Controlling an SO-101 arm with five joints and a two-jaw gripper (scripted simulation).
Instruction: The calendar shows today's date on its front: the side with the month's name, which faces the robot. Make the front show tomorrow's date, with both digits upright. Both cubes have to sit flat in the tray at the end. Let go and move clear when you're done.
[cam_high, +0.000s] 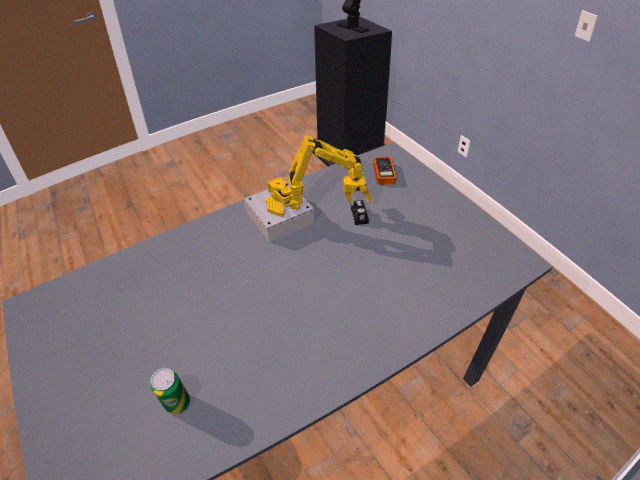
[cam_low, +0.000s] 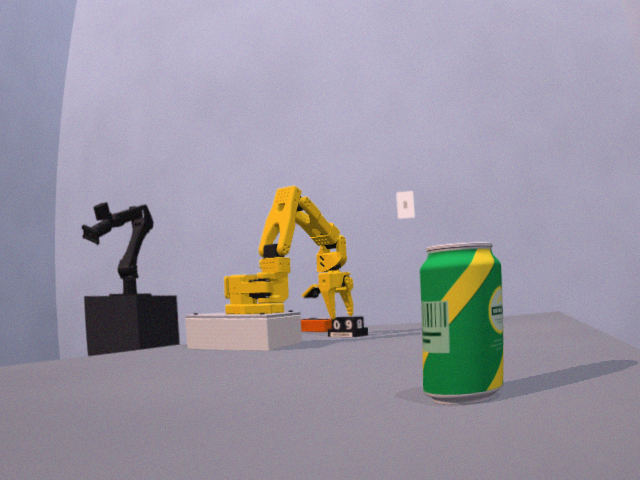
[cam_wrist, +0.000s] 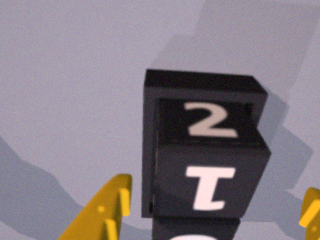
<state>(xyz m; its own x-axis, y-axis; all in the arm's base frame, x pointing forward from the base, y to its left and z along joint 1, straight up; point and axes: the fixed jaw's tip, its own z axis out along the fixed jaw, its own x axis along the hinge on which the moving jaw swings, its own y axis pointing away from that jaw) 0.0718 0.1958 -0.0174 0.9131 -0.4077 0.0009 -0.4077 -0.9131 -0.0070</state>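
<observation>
Calendar (cam_high: 359, 212) (cam_low: 348, 330) (cam_wrist: 170, 165) in black sits on the grey table (cam_high: 258, 310) (cam_low: 258, 413) (cam_wrist: 50, 50), out in front of the yellow arm (cam_high: 305, 155) (cam_low: 279, 222) and under its gripper (cam_high: 359, 201) (cam_low: 341, 315) (cam_wrist: 218, 192). Beyond the table's far edge rises a black pedestal (cam_high: 356, 87) (cam_low: 129, 325), bearing a black arm (cam_high: 353, 15) (cam_low: 136, 237). The yellow arm stands on a pale box (cam_high: 269, 232) (cam_low: 227, 333) and bends down so that the jaws point at the calendar; they are spread, with nothing pinched between them, and whether a tip touches a cube I cannot tell. A green and yellow can (cam_high: 173, 395) (cam_low: 461, 330) stands upright, well apart from the calendar, while an orange multimeter (cam_high: 384, 170) (cam_low: 315, 324) lies nearer to it. The calendar's black tray (cam_high: 361, 222) (cam_low: 341, 334) (cam_wrist: 205, 80) has a raised rim and holds two black cubes side by side. In the wrist view one cube (cam_wrist: 212, 185) shows a 1 on its upper face and a 2 on the face towards the tray's end; the other (cam_wrist: 195, 229) is mostly cut off, with only part of a white digit showing. From the exterior, the long side reads 0 and 9, with what looks like an 8 around the corner.
</observation>
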